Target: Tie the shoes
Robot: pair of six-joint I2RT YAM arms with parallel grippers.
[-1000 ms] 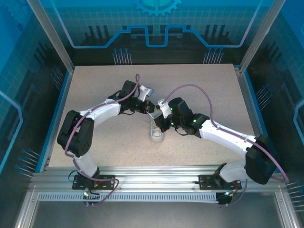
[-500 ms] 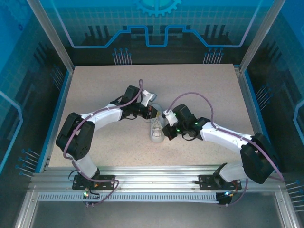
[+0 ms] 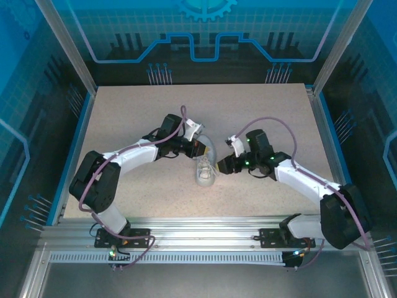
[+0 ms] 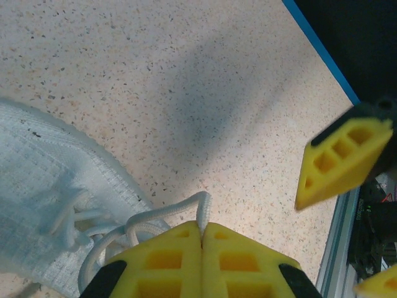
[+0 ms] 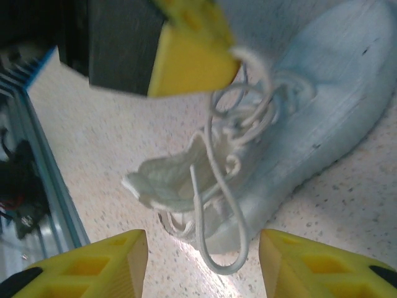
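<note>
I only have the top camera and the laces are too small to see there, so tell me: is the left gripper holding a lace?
Observer: Yes. In the left wrist view the left gripper is shut on a lace coming off the shoe.
Operator: And the right gripper?
Observer: The right gripper is open and holds nothing.
Operator: Anything near it?
Observer: A free loop droops over the shoe's side, in front of its open jaws.

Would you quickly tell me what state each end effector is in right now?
Left end effector: closed on the white lace.
Right end effector: open, holding nothing.
</note>
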